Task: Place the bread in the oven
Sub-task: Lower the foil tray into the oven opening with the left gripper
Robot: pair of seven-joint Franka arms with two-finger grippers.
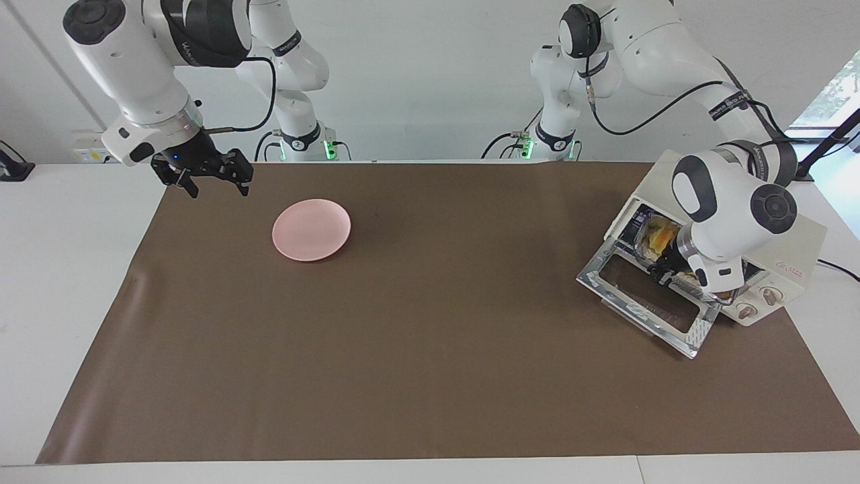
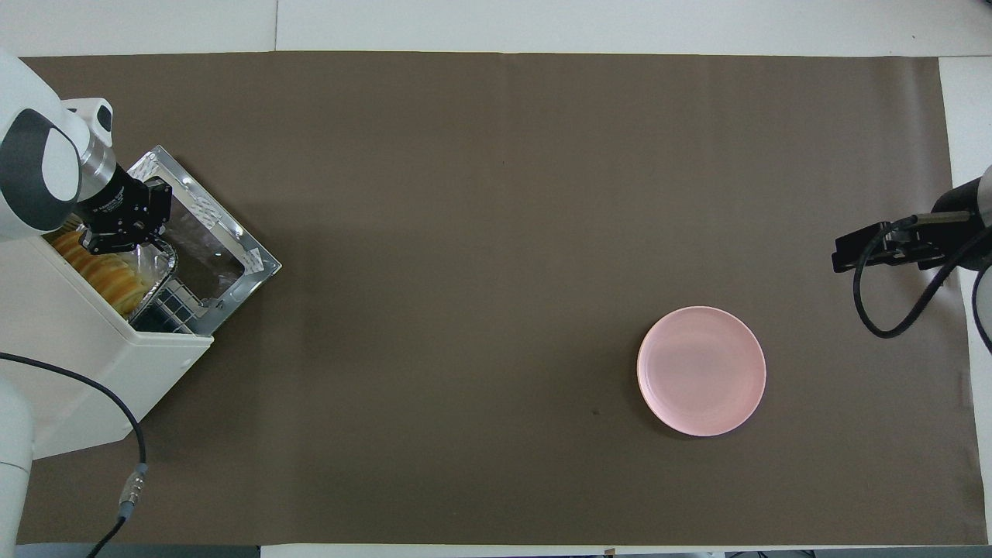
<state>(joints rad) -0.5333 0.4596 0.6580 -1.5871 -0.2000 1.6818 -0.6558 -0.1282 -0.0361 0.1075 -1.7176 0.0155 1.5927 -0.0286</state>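
The cream-white oven stands at the left arm's end of the table with its glass door dropped open. The golden bread lies in a silver foil tray that sits mostly inside the oven's mouth. In the overhead view the bread is half hidden under the oven's top. My left gripper is at the oven's mouth over the door, shut on the tray's outer rim; it also shows in the overhead view. My right gripper is open and empty, in the air over the mat's edge.
A round pink plate lies bare on the brown mat toward the right arm's end; it shows in the overhead view too. The oven's power cable runs toward the left arm's end of the table. The right gripper waits over the mat's edge.
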